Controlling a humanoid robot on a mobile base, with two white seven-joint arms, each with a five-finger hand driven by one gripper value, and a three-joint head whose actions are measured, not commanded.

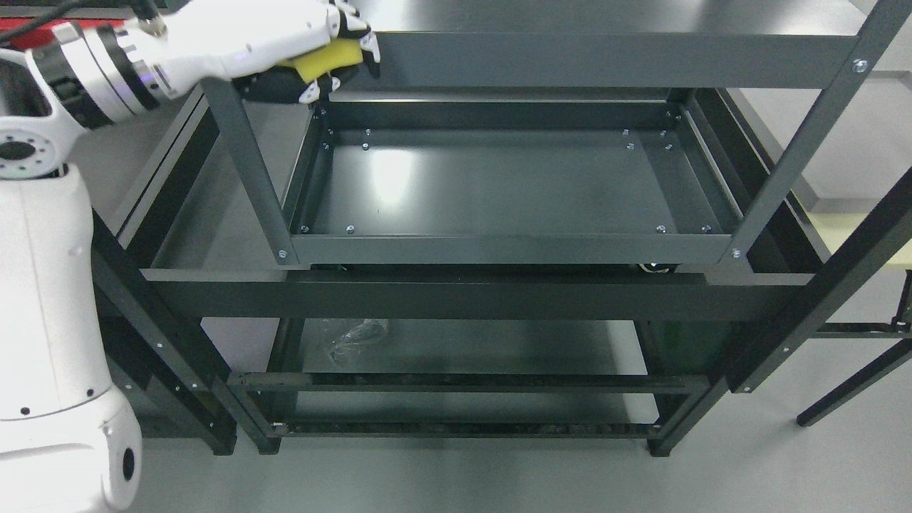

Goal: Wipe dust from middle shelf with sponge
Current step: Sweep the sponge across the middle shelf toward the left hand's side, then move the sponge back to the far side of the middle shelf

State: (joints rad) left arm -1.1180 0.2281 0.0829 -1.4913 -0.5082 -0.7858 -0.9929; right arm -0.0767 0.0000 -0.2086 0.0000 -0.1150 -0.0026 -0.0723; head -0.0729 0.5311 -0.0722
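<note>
My left hand (324,57) reaches in from the upper left, its white and black fingers shut on a yellow sponge (326,59). The hand hovers at the top rail of a dark metal shelf unit (605,60), beside the left front post (246,160). Below and to the right lies the middle shelf (491,189), a shallow dark tray with screws in its corners and a glare patch on its left part. The sponge is above the shelf's far left corner and does not touch its surface. My right hand is out of the picture.
A lower shelf (470,345) holds a crumpled clear plastic wrap (356,335). Slanted posts (801,153) run down the right side. A pale table edge (858,231) and a black leg (851,388) stand at the right. Grey floor (499,477) lies in front.
</note>
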